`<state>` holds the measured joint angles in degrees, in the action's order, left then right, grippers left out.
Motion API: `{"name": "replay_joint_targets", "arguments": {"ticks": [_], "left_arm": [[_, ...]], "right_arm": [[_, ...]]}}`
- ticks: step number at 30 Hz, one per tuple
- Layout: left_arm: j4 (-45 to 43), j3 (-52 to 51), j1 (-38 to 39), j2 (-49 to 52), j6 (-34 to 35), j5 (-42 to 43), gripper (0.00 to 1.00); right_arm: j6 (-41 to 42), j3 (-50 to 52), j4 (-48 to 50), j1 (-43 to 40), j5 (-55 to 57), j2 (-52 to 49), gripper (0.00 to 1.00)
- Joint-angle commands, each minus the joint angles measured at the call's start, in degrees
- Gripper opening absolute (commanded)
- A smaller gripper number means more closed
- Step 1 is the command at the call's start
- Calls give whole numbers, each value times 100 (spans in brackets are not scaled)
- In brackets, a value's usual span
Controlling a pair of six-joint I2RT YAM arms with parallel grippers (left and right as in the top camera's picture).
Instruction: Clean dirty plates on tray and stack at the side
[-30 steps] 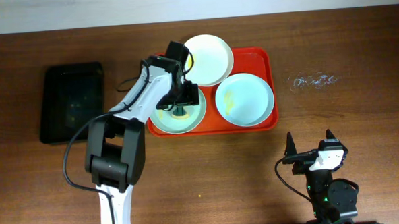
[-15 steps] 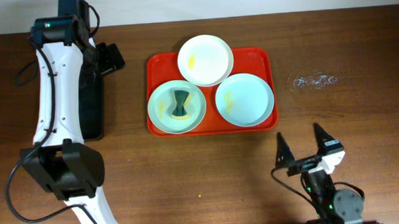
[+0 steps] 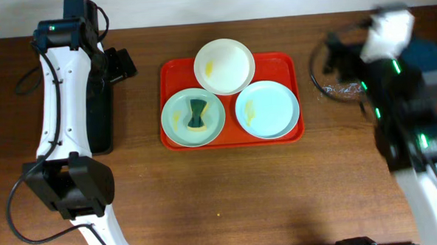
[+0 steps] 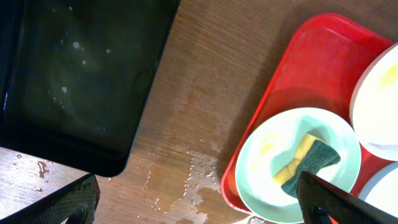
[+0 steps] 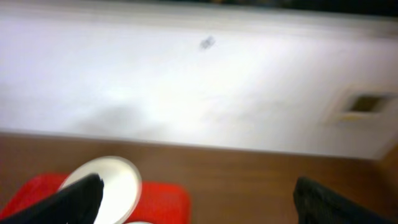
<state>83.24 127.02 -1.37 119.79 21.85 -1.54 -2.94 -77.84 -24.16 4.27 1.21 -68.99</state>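
The red-orange tray [image 3: 281, 63] held the white plate [image 3: 224, 66], overhanging its far rim, with the left mint-blue plate [image 3: 213, 124] and the right mint-blue plate [image 3: 267, 110] just beside each other along its near side, all three lying flat and yellow-smeared.

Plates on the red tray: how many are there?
3. On the tray, the white plate sits farthest back, the left mint plate holds a sponge, the right mint plate lies beside it. None looks hidden.
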Motion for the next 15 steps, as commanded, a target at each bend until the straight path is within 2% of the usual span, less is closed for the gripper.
{"name": "replay_joint_targets", "arguments": {"ticks": [1,2,4,8,11,12,13,15], "left_arm": [[-2,33,-9,0,-9,-20,99],[-2,33,-9,0,-9,-20,99],[-2,33,-9,0,-9,-20,100],[-2,33,-9,-2,-9,-20,99],[-2,33,-9,0,-9,-20,99],[-2,33,-9,0,-9,-20,99],[-2,33,-9,-2,-9,-20,99],[-2,33,-9,0,-9,-20,99]], "right_arm": [[645,-1473,-1405,46,-1403,-1174,99],[837,-1714,-1663,107,-1637,-1434,99],[1576,-1838,-1779,247,-3289,-1834,99],[1768,-1797,-2192,603,-3676,-2507,99],[2197,-1797,-2328,1462,-2308,-2658,61],[2225,-1797,-2452,1961,-1401,-2796,57],[2494,-1797,-2509,2389,-463,-3062,57],[2658,-1797,-2450,2728,98,-3777,57]]}}
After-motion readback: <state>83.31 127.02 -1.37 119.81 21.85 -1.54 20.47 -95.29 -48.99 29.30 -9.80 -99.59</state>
